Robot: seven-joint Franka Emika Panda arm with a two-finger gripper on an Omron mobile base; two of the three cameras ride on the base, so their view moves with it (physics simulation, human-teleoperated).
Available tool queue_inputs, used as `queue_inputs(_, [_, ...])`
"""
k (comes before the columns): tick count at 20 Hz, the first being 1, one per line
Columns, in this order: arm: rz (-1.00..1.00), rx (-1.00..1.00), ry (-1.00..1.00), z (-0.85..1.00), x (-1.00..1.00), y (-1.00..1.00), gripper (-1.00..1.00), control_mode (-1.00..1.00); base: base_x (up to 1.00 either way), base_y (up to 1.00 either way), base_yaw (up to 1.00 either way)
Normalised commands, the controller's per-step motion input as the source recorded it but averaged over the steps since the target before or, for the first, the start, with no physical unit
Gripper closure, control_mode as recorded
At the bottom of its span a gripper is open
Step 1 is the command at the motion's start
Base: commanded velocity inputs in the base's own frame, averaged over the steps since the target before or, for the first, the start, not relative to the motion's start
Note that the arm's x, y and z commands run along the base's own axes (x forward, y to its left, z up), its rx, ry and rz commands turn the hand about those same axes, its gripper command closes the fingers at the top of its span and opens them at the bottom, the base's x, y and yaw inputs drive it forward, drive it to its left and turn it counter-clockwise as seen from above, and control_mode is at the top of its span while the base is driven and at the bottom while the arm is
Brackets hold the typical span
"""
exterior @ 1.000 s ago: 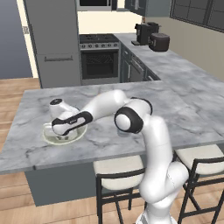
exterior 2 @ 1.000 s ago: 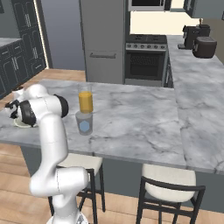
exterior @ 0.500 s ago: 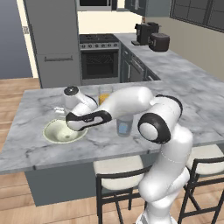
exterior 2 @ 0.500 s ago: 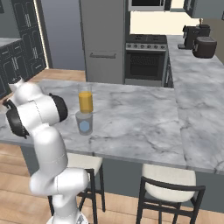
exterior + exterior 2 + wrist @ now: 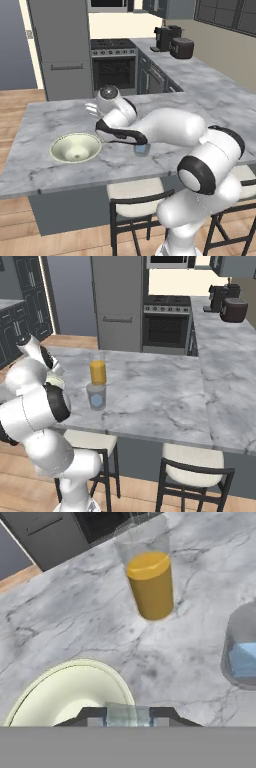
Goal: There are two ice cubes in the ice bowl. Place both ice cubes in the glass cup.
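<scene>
One pale-blue, translucent ice cube [image 5: 128, 716] is pinched between the tips of the gripper [image 5: 128, 717], just beside the cream-green ice bowl [image 5: 60, 687]. Another blue cube [image 5: 243, 660] is seen inside the greyish glass cup [image 5: 239, 632], near the taller glass of orange liquid [image 5: 149, 577].

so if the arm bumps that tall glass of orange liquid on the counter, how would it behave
The tall clear glass of orange liquid would probably tip rather than slide, being much taller than its narrow base. It stands about two-thirds full, so a hard knock would likely spill it onto the grey marble counter. Its straight, smooth sides also look slippery to grip.
</scene>
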Motion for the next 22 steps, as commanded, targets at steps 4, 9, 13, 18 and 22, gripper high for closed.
queue_inputs(4, [-0.16, 0.01, 0.0, 0.54, -0.05, -1.0, 1.0, -1.0, 0.0, 0.0, 0.0])
queue_inputs(9, [-0.12, 0.08, 0.1, 0.02, -0.02, -1.0, 1.0, -1.0, 0.0, 0.0, 0.0])
queue_inputs(13, [-0.03, 0.17, 0.19, 0.02, 0.0, -0.9, 1.0, -1.0, 0.0, 0.0, 0.0])
queue_inputs(18, [0.0, 0.03, 0.1, -0.05, 0.02, -0.25, 1.0, -1.0, 0.0, 0.0, 0.0])
queue_inputs(22, [0.0, 0.0, 0.0, -0.37, 0.0, -0.23, 1.0, -1.0, 0.0, 0.0, 0.0])
